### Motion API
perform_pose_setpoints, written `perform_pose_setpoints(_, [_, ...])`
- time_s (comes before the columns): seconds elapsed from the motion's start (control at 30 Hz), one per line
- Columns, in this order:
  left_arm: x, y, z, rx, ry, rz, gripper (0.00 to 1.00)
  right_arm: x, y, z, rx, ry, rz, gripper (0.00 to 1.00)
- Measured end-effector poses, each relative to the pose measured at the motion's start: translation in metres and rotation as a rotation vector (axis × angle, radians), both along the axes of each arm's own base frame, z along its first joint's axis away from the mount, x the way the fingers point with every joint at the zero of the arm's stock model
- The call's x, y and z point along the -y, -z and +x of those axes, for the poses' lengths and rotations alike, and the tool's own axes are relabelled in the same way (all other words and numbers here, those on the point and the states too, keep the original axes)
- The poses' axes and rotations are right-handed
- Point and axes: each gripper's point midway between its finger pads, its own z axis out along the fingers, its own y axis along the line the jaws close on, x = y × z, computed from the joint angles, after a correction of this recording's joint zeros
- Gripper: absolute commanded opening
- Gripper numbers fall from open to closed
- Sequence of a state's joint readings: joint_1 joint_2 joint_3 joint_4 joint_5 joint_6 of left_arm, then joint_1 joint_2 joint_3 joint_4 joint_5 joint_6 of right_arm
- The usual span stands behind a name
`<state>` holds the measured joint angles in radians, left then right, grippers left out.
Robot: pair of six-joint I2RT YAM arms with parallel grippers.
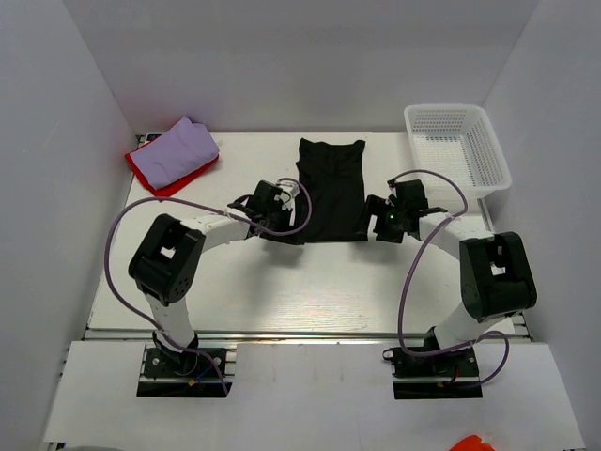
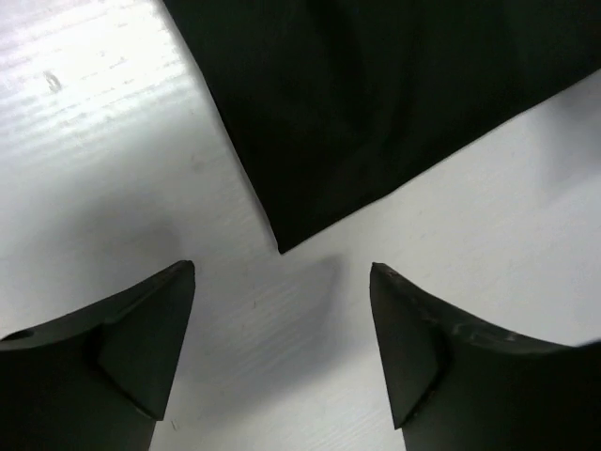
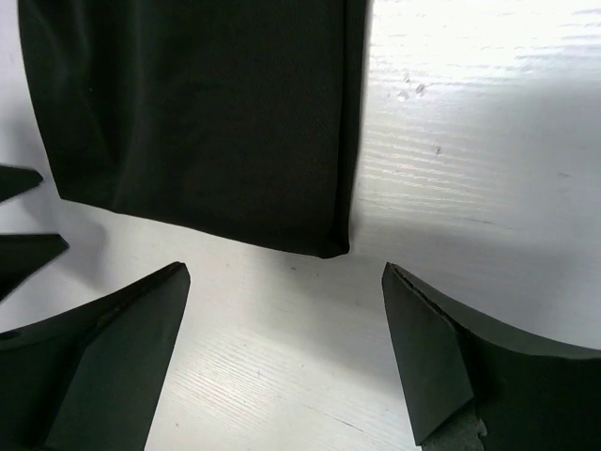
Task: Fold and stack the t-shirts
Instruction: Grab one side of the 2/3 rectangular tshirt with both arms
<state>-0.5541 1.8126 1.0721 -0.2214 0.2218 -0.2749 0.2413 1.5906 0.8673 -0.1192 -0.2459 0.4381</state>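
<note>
The black t-shirt [image 1: 331,188] lies flat in the middle of the table, folded into a narrow strip. My left gripper [image 1: 285,224] hovers open at its near left corner. In the left wrist view that corner of the black t-shirt [image 2: 376,103] points down between the fingers of the left gripper [image 2: 282,277], apart from them. My right gripper [image 1: 374,224] stands open at the near right corner. The black t-shirt [image 3: 207,113] ends just above the open right gripper [image 3: 286,272]. A lavender t-shirt [image 1: 178,148] rests on a red t-shirt [image 1: 174,180] at the far left.
A white mesh basket [image 1: 457,150] stands at the far right corner. White walls close in the table on three sides. The left gripper's fingertips [image 3: 23,249] show at the left edge of the right wrist view.
</note>
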Motion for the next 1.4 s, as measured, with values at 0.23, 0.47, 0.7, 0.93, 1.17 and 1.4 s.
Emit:
perform_pose_setpoints(0.23, [0.009, 0.004, 0.01, 0.006, -0.008, -0.011, 0.66, -0.006, 0.018, -0.002, -0.061, -0.003, 0.038, 0.76])
perform_pose_setpoints(0.47, [0.021, 0.007, 0.019, 0.013, 0.001, -0.025, 0.47, -0.005, 0.026, 0.005, -0.061, 0.025, 0.063, 0.41])
perform_pose_setpoints(0.7, [0.024, 0.013, 0.022, 0.018, 0.001, -0.034, 0.02, -0.004, 0.035, 0.002, -0.072, 0.042, 0.076, 0.07])
perform_pose_setpoints(0.93, [0.033, 0.013, 0.025, 0.028, 0.02, -0.08, 0.0, -0.005, 0.036, -0.001, -0.035, 0.035, 0.093, 0.0])
perform_pose_setpoints(1.17, [0.009, 0.012, -0.026, 0.01, 0.017, -0.099, 0.0, 0.001, 0.026, -0.036, -0.023, -0.014, 0.081, 0.0])
perform_pose_setpoints(1.4, [0.005, -0.014, -0.094, -0.049, 0.094, -0.143, 0.0, -0.001, 0.007, -0.099, -0.03, -0.126, 0.12, 0.0])
